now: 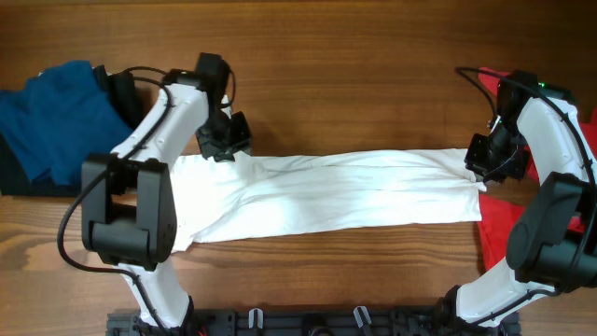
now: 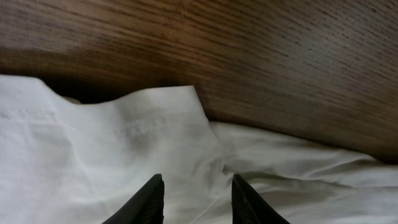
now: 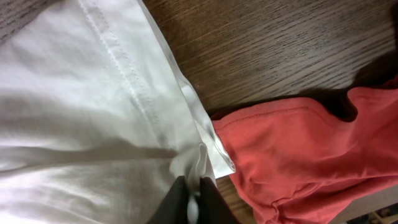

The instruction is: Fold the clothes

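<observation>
Overhead, we see the white shirt [image 1: 326, 191] lying stretched out on the worktop [image 1: 354, 56] between a blue garment [image 1: 56, 112] and a red garment [image 1: 499, 224], the left claw [image 1: 224, 140] standing apart above one end, the right claw [image 1: 480, 168] pinched together on the opposite edge.

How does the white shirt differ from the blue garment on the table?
The white shirt lies stretched in a long band across the middle of the table; the blue garment sits bunched at its left edge. The right gripper pinches the white shirt and the left gripper stands open over it; neither touches the blue garment. Both are soft cloth on the wood.
</observation>
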{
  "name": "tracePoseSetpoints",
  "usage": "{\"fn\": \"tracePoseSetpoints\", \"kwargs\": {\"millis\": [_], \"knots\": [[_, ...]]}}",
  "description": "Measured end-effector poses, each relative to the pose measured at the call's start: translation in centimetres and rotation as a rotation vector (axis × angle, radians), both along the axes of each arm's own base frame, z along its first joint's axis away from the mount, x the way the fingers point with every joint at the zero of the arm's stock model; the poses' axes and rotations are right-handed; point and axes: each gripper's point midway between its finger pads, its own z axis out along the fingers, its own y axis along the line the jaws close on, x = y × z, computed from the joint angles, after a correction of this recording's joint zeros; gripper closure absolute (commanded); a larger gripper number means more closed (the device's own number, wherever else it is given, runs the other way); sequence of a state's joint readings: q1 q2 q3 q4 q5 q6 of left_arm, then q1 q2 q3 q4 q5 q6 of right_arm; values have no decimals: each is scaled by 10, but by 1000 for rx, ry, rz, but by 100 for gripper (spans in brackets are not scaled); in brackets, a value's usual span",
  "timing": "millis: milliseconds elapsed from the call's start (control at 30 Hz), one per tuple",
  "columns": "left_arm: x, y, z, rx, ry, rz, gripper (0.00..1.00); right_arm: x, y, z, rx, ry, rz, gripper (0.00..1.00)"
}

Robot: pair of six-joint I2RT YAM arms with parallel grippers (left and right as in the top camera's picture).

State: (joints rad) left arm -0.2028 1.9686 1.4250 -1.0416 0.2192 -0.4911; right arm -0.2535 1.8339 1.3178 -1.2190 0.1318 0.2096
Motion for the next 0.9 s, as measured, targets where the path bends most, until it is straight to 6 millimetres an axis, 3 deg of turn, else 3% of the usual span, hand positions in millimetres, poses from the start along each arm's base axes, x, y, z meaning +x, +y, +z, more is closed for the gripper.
{"fn": "tracePoseSetpoints", "kwargs": {"millis": [333, 900], "knots": [[15, 4, -5, 87, -42, 157, 64, 0, 0, 0, 0, -1, -2, 83], [15, 4, -13, 112, -35, 171, 63, 1, 0, 0, 0, -4, -2, 81]]}}
